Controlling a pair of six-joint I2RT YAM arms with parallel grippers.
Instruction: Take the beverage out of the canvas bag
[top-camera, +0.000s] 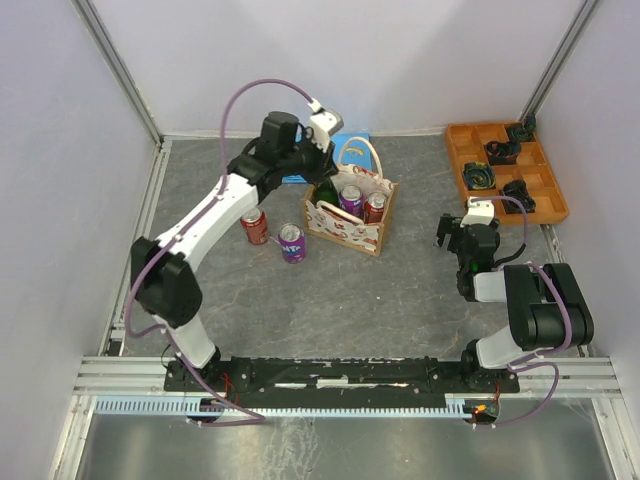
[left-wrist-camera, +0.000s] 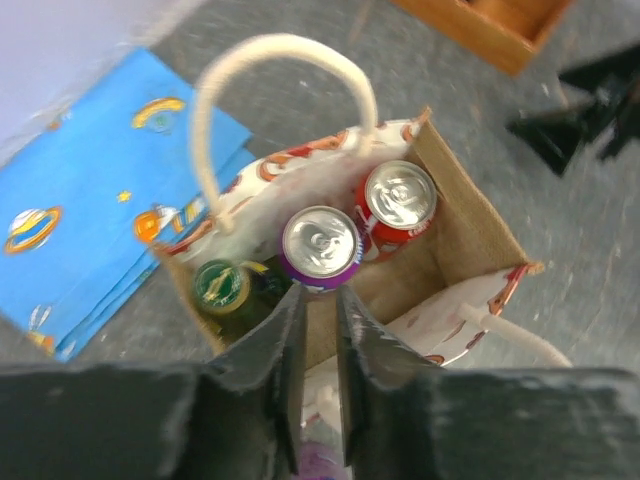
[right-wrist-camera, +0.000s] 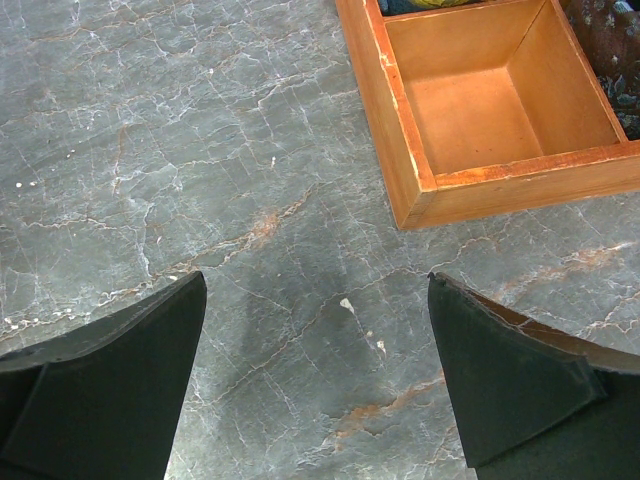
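Note:
The canvas bag (top-camera: 352, 232) stands mid-table with its cream handles up. Inside it are a purple can (left-wrist-camera: 320, 243), a red can (left-wrist-camera: 398, 195) and a green-capped bottle (left-wrist-camera: 222, 287), all upright. From above, the same purple can (top-camera: 351, 198) and red can (top-camera: 375, 207) show in the bag. My left gripper (left-wrist-camera: 320, 290) hangs over the bag's (left-wrist-camera: 465, 205) left end, just short of the purple can. Its jaws are shut to a narrow slit with nothing held between them. My right gripper (right-wrist-camera: 318, 285) is open and empty, low over the bare table right of the bag.
A red can (top-camera: 255, 227) and a purple can (top-camera: 292, 243) stand on the table left of the bag. A blue printed mat (left-wrist-camera: 90, 170) lies behind the bag. The orange compartment tray (top-camera: 458, 160) holding dark items sits at the back right, near my right gripper (top-camera: 452, 232).

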